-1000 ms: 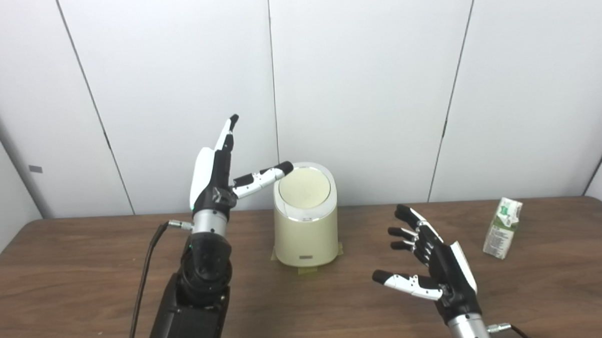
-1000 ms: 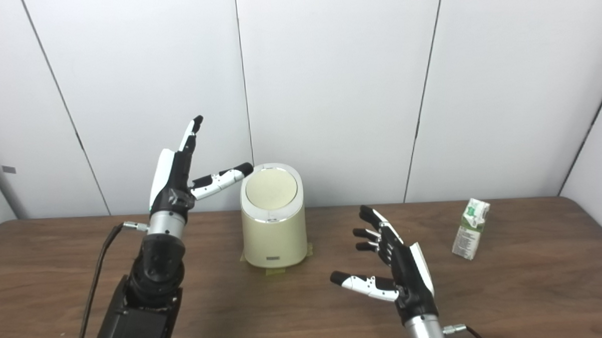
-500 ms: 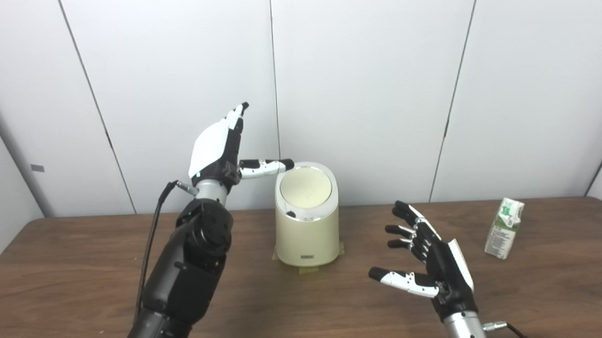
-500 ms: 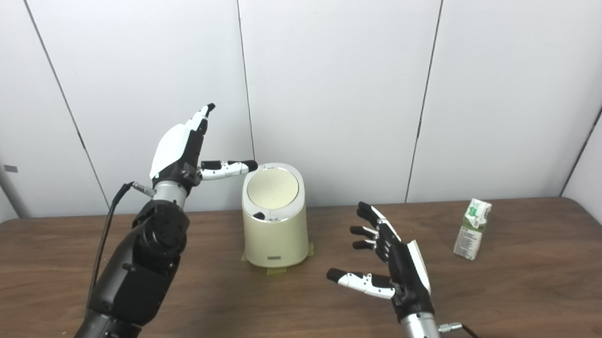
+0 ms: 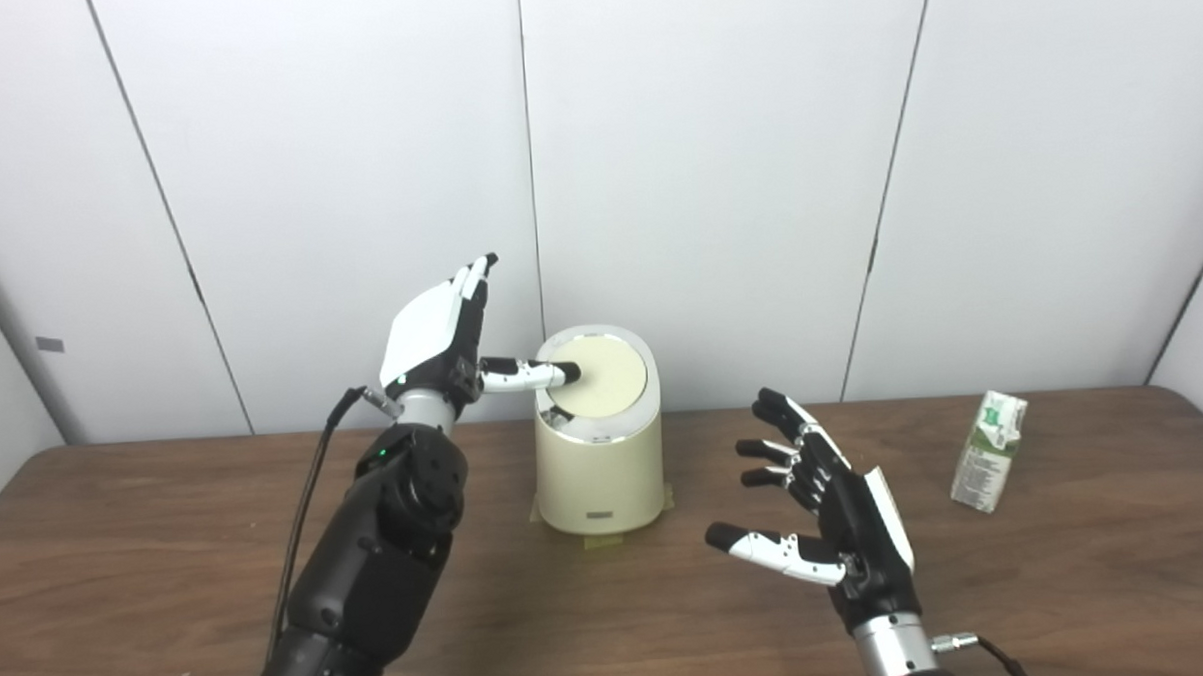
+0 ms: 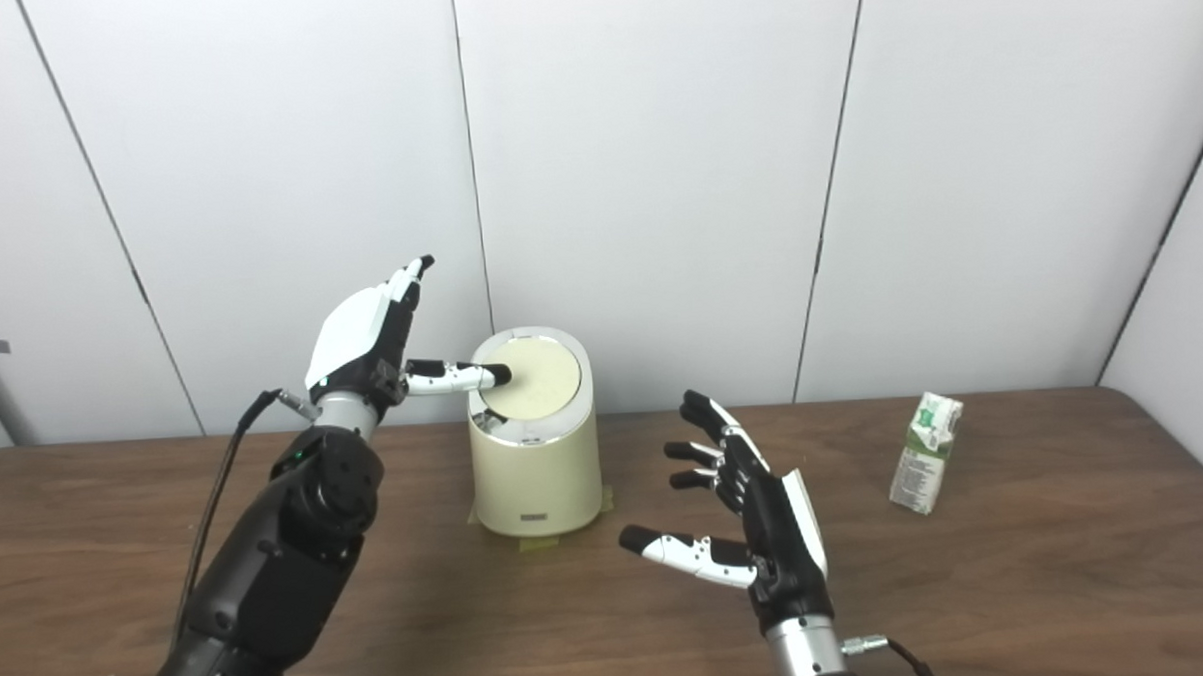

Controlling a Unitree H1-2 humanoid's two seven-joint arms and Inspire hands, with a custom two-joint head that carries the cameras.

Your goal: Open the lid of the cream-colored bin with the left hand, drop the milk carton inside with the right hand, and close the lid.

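One bin [image 5: 599, 460], one milk carton [image 5: 988, 452], print too small to read. Left robot hand [image 5: 439, 336] open, thumb on the lid [image 5: 601, 374]; right robot hand [image 5: 836, 515] open and empty, carton well to its right on the tabletop [image 5: 169, 553].

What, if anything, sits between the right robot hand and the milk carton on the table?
Nothing visible does. The right robot hand is open above bare table, and the milk carton stands alone to its right. The cream-colored bin is on the hand's other side, with the left robot hand touching its lid.
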